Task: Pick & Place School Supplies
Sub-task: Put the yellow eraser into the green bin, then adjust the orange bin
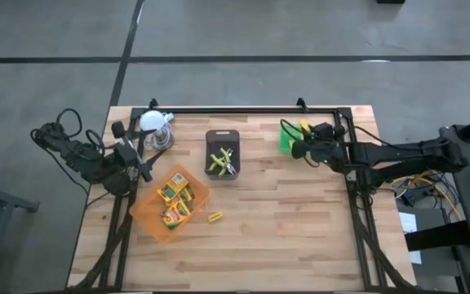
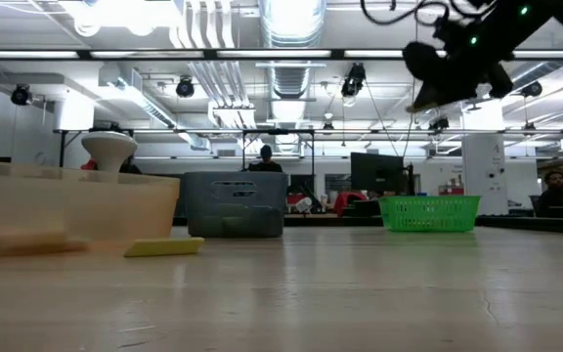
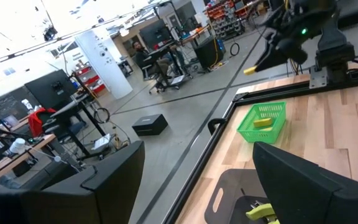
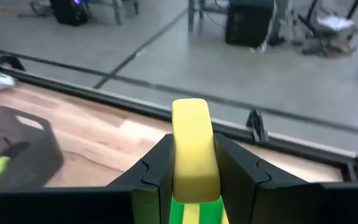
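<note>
My right gripper (image 1: 298, 148) hangs in the air above the green tray (image 1: 287, 137), shut on a short yellow stick (image 4: 193, 146). The low view shows it well above the tray (image 2: 428, 211). One more yellow stick (image 3: 263, 122) lies inside that tray, and another (image 1: 215, 216) lies flat on the table near the orange tray (image 1: 149, 214), which holds yellow-green crayon boxes (image 1: 175, 202). Lime-handled pliers (image 1: 221, 160) lie in the black tray (image 1: 222, 135). My left gripper (image 1: 137, 163) waits open at the table's left, touching nothing. My right gripper pinches the yellow stick between its two fingers, which lie on the stick's long sides (image 4: 178, 163). The stick runs along the fingers, and its free end (image 4: 190, 109) juts out past the fingertips. It is lifted clear, over the green tray.
A white-topped metal object (image 1: 155, 122) stands at the far left, close to my left arm. A black frame rail (image 1: 251, 109) runs along the table's far edge. Bare wood (image 1: 284, 237) spreads over the near half of the table.
</note>
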